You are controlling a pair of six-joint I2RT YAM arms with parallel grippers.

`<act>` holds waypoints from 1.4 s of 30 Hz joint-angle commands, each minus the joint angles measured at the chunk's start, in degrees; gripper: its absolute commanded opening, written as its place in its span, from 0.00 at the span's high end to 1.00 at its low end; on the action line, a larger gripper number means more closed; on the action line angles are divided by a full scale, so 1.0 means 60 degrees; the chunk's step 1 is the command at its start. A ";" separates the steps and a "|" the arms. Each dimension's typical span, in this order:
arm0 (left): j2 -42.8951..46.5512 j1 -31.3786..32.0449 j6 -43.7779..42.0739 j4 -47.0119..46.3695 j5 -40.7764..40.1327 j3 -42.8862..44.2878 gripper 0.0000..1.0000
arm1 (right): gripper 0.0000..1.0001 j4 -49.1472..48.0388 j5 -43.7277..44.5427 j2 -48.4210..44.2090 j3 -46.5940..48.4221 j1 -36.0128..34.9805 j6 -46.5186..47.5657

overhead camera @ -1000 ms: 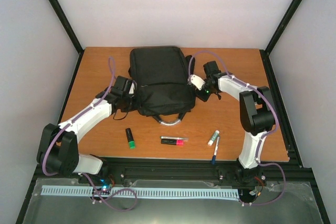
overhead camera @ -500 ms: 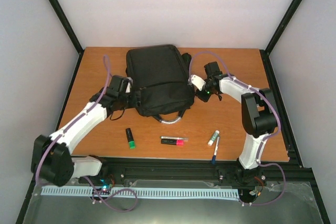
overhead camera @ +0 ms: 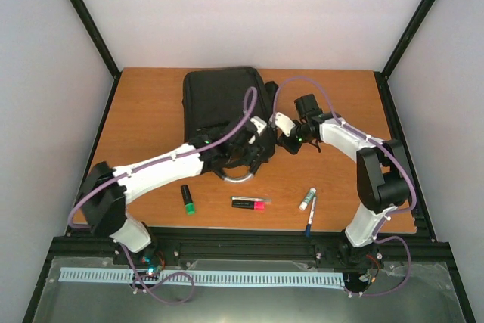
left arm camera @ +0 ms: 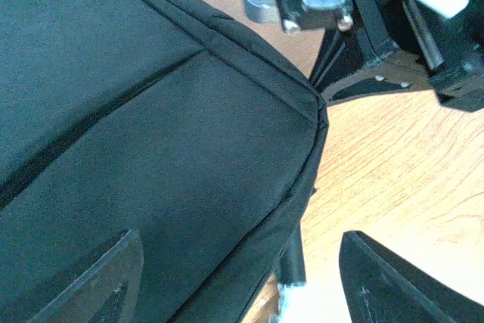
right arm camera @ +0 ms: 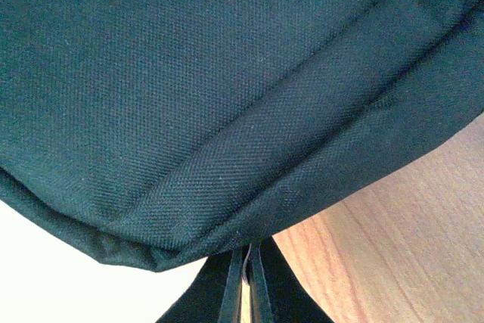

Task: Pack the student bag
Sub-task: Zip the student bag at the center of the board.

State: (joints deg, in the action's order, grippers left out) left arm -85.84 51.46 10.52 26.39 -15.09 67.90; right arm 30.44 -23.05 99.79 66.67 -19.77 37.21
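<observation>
Prep stage, I'd say: the student bag lies flat on the table toward the back with no opening showing, and the highlighter and marker sit loose up front. Left gripper hovers jaws apart over the bag's near right corner. Right gripper is pinched together at the bag's edge, can't tell on what, so next probably means finding a zip pull.

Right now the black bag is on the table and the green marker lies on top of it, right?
Not quite. The black bag is on the table, but the green marker lies on the table too, apart from the bag, not on top. The top external view shows this.
</observation>
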 commanded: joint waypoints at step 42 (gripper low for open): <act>-0.1513 0.0790 -0.3616 -0.5013 -0.1146 -0.1398 0.99 | 0.97 0.0135 -0.0496 0.0797 0.1060 0.0672 -0.0520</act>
State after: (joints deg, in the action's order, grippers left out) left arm -99.04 56.01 -12.47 -2.11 -22.24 60.23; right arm 34.28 -30.30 101.60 68.60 -16.95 33.52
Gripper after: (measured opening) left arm 0.038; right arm 0.031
